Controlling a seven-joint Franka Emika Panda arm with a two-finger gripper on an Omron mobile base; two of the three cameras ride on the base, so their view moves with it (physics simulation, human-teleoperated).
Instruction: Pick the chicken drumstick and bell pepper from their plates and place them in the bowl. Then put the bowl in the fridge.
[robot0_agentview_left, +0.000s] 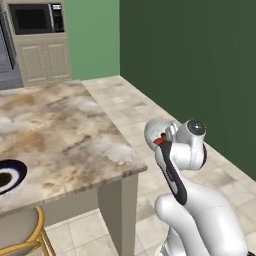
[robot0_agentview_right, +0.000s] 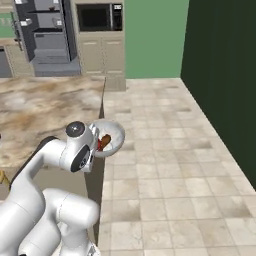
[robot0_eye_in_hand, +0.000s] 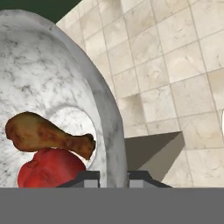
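At the left of the frame the bowl (robot0_eye_in_hand: 52, 78) holds the chicken drumstick (robot0_eye_in_hand: 43, 134), which lies on the bell pepper (robot0_eye_in_hand: 50, 168). The tool (robot0_eye_in_hand: 113, 177) pinches the bowl's rim. The tiled floor (robot0_eye_in_hand: 175, 65) is at the right.

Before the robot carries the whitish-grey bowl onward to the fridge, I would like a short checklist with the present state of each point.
1. Brown chicken drumstick inside the whitish-grey speckled bowl: ok.
2. Glossy red bell pepper in the bowl, under the drumstick: ok.
3. Gripper shut on the bowl's rim, one finger on each side: ok.
4. Bowl lifted clear of the marble counter, past its edge, above the tiled floor: ok.
5. Bowl level enough to keep the food in: cannot tell.
6. Tall grey steel fridge open, dark shelves showing: ok.
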